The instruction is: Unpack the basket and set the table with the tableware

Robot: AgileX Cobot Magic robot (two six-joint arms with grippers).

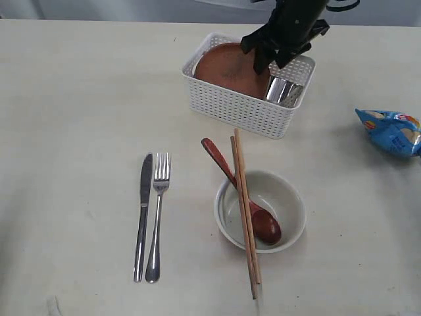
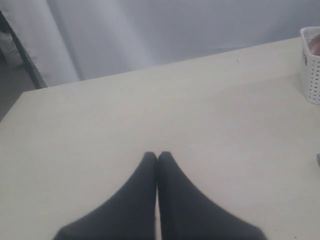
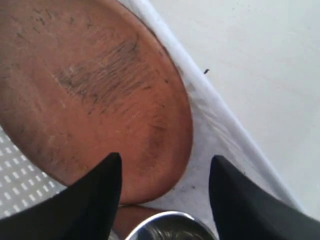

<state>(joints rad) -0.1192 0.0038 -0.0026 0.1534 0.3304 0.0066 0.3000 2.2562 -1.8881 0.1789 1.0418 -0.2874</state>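
Observation:
The white lattice basket (image 1: 240,105) stands at the back of the table (image 1: 72,118). Inside it the round brown plate (image 1: 227,66) (image 3: 95,85) leans, with the shiny steel cup (image 1: 284,91) (image 3: 167,227) beside it. My right gripper (image 1: 273,62) (image 3: 165,162) hangs open over the basket, its fingertips straddling the plate's edge above the cup. On the table lie the steel knife (image 1: 143,214) and fork (image 1: 158,214). The pale bowl (image 1: 260,210) holds the wooden spoon (image 1: 245,197), and the chopsticks (image 1: 245,214) rest across it. My left gripper (image 2: 157,156) is shut, empty, over bare tabletop.
A blue crinkly snack bag (image 1: 391,131) lies at the right edge of the table. The basket's corner (image 2: 311,65) shows at the edge of the left wrist view. A grey backdrop rises behind the table's far edge.

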